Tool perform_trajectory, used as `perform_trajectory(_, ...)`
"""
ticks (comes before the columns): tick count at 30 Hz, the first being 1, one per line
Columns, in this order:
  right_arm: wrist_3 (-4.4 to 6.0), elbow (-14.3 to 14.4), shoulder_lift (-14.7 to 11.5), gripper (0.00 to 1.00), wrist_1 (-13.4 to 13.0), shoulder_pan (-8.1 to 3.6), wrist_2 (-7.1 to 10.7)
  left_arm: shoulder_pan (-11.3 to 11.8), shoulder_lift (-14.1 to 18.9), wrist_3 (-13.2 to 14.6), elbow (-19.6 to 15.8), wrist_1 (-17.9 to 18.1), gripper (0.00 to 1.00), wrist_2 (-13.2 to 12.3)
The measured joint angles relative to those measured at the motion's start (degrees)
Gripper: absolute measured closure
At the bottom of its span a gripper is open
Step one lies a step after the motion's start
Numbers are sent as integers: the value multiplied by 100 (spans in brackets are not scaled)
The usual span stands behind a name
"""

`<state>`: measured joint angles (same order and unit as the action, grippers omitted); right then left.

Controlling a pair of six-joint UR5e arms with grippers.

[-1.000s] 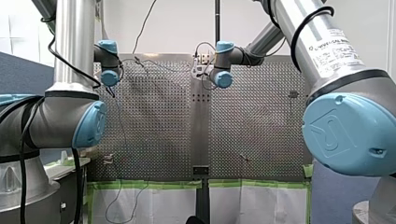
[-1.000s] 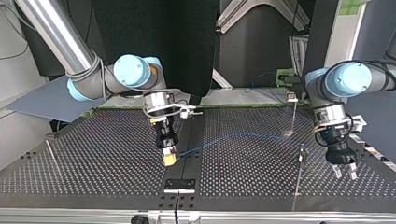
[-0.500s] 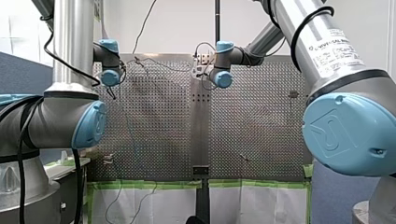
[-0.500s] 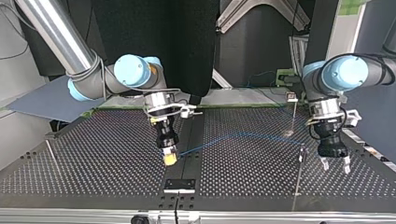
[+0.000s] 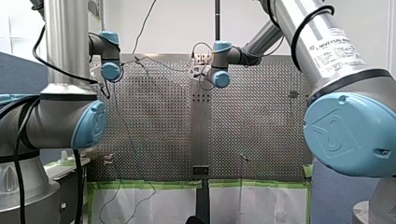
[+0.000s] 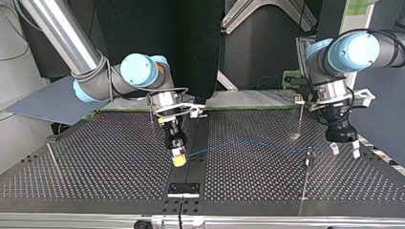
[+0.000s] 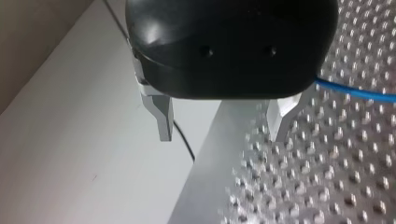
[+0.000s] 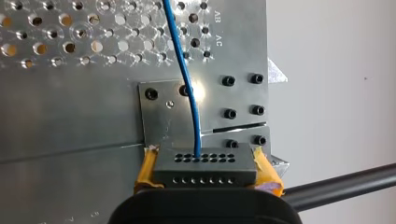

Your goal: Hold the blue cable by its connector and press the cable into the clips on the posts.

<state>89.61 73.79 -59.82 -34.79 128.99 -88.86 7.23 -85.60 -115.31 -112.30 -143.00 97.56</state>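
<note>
In the right wrist view, my right gripper (image 8: 204, 163) is shut on the black connector (image 8: 205, 164), with a yellow pad (image 8: 144, 170) on each side. The blue cable (image 8: 186, 79) leaves the connector and runs ahead over the plate. In the top view, my right gripper (image 6: 179, 161) hangs over the table's middle strip. The blue cable (image 6: 248, 142) runs from it past the top of a thin post (image 6: 308, 160) towards my left gripper (image 6: 345, 152). My left gripper (image 7: 220, 137) is open, with nothing between its metal fingers (image 7: 161, 116). The cable (image 7: 355, 92) passes beside it.
A second post (image 6: 300, 107) with a clip stands further back at the top view's right. Another thin post (image 6: 52, 160) leans at the left. A black bracket (image 6: 183, 189) sits on the middle strip near the table's edge. The perforated table (image 6: 95, 162) spreads on both sides.
My left gripper has risen and drawn back, away from the camera in the top view, with its fingers spread wider. My right gripper has shifted slightly right there, still holding the connector.
</note>
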Motion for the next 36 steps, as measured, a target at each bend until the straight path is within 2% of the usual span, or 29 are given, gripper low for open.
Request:
perform_trajectory(9,-30,0,0,100,19,86,0,-420,149,413,-26,-458,0,81)
perform_trajectory(16,-103,0,0,100,71,155,-8,-746,205,414,-15,-783,0,171)
perform_trajectory(26,-174,3,0,100,123,199,-86,-1226,575,399,31,-1264,0,215)
perform_trajectory(36,-179,4,0,100,151,196,-299,-1546,722,514,41,-1760,0,594)
